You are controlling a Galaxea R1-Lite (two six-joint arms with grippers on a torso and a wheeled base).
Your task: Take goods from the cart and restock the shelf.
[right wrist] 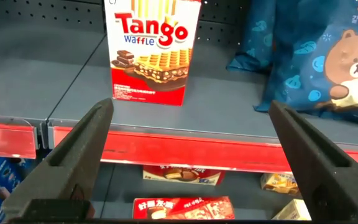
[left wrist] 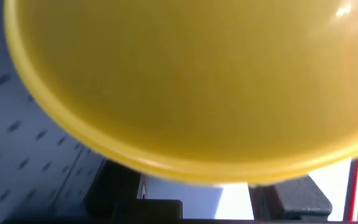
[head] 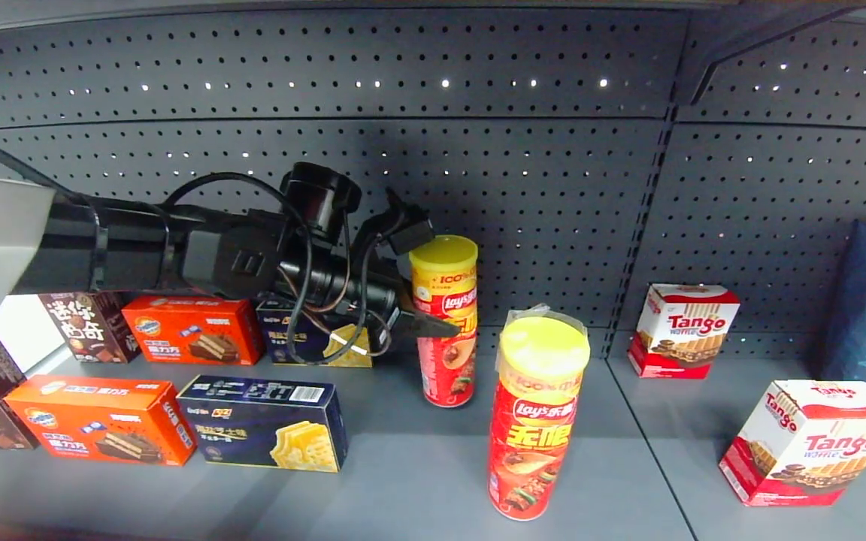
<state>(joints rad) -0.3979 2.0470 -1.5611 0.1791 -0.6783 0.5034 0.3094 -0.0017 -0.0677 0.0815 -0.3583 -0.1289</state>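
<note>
The rear can (head: 446, 361) stands upright on the shelf (head: 418, 466), close to the back panel, with the left tool (head: 437, 321) at its upper half; whether that tool pinches the can or merely flanks it I cannot tell. The right tool (right wrist: 191, 104) is spread wide and holds nothing; it faces the shelf's front edge, with a wafer box (right wrist: 153, 50) and a bag (right wrist: 316, 50) beyond it.

The risks, as I judge them: the can is tall and narrow, so a tool that pulls away sideways or frees it unevenly could drag it over; toppling forward, it might strike the front can (head: 534, 421), which stands near and looks just as tippy (what seems to be clear wrap pokes up behind its lid); the left arm lies low over the back row of boxes, and its slack cable (head: 290, 330) loops down in front of the blue box (head: 271, 334), so a careless withdrawal could snag or nudge that box.

Hard to make out: the far side of the left tool lies behind the can, so the contact between them is out of sight; in the left wrist view the yellow lid (left wrist: 191, 81) sits so close that little else can be read; the blue box is half covered by the arm; the bag is cut off at the edge of the head view.
</note>
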